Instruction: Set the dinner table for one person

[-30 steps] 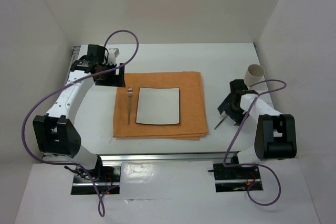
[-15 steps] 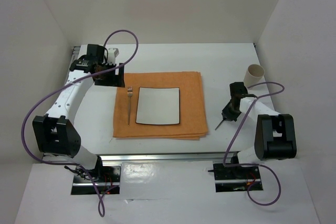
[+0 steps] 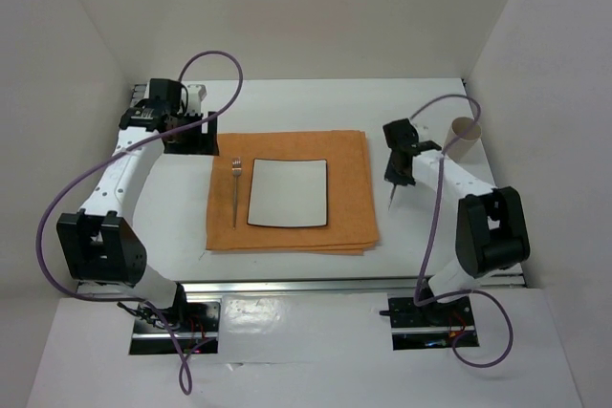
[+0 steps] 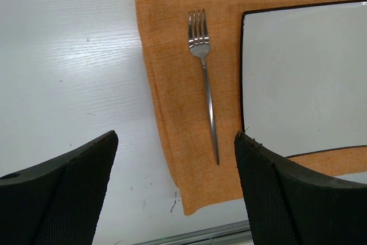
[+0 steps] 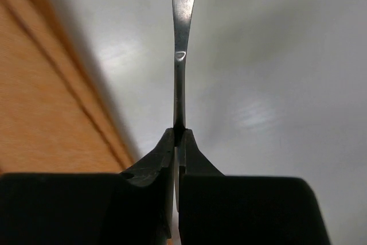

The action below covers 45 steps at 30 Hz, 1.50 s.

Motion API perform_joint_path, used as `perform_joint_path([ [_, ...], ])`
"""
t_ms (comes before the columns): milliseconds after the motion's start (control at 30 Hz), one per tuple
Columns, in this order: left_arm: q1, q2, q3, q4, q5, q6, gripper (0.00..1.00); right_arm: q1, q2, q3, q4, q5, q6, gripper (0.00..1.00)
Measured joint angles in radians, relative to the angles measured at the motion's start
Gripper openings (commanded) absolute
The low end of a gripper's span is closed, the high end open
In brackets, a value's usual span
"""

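White desk (image 3: 411, 107) fills the enclosure floor, with both arm bases at its near edge. Orange placemat (image 3: 349, 179) lies flat at centre. On it sits a square white plate (image 3: 287, 193) with a dark rim, and a fork (image 3: 234, 193) lies just left of the plate, tines pointing away from the arms, not touching it. A paper cup (image 3: 466, 131) stands upright near the far right corner of the desk, well apart from the mat. Nothing lies on the bare strip between the mat's right edge and the cup except the right arm itself. Right claw (image 3: 394, 177) hangs over that strip, just beside the mat, clenched on a slim metal utensil (image 3: 392, 198). The wrist view shows it edge-on, pinched between the fingertips. It is a knife; cannot tell whether its tip touches the desk. Left claw (image 3: 191, 136) hovers off the mat's far left corner, spread wide, holding and touching nothing.
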Motion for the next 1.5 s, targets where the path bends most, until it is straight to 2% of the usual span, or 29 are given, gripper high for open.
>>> perform_joint_path([
  [167,0.014,-0.016,-0.006,0.002,-0.019,0.001,0.89,0.135,0.055,0.225,-0.015,0.107,-0.077,0.0],
  [267,0.018,-0.024,-0.009,0.002,-0.026,0.002,0.89,0.223,0.054,0.267,0.001,0.07,-0.141,0.0],
  [400,0.018,-0.026,-0.009,0.002,-0.027,0.004,0.89,0.289,0.074,0.243,0.03,-0.026,-0.19,0.0],
  [600,0.018,-0.032,-0.029,0.005,-0.034,0.005,0.9,0.303,0.098,0.126,0.071,-0.141,-0.208,0.0],
  [767,0.018,-0.035,-0.042,0.006,-0.034,0.018,0.91,0.303,0.132,0.11,0.103,-0.203,-0.185,0.0],
  [1000,0.018,-0.035,-0.043,0.009,-0.034,0.024,0.91,0.305,0.212,0.111,0.112,-0.222,-0.088,0.0],
  [1333,0.018,-0.035,-0.051,0.009,-0.034,0.025,0.91,0.308,0.221,0.116,0.102,-0.213,-0.023,0.0],
  [1400,0.018,-0.035,-0.051,0.009,-0.034,0.025,0.91,0.31,0.23,0.126,0.096,-0.212,-0.024,0.07],
  [1433,0.018,-0.035,-0.051,0.009,-0.034,0.025,0.91,0.312,0.232,0.13,0.095,-0.21,-0.024,0.14],
  [1467,0.018,-0.035,-0.051,0.009,-0.034,0.025,0.91,0.313,0.234,0.133,0.093,-0.21,-0.025,0.33],
  [1500,0.018,-0.035,-0.051,0.009,-0.034,0.025,0.91,0.314,0.235,0.134,0.093,-0.21,-0.021,0.39],
])
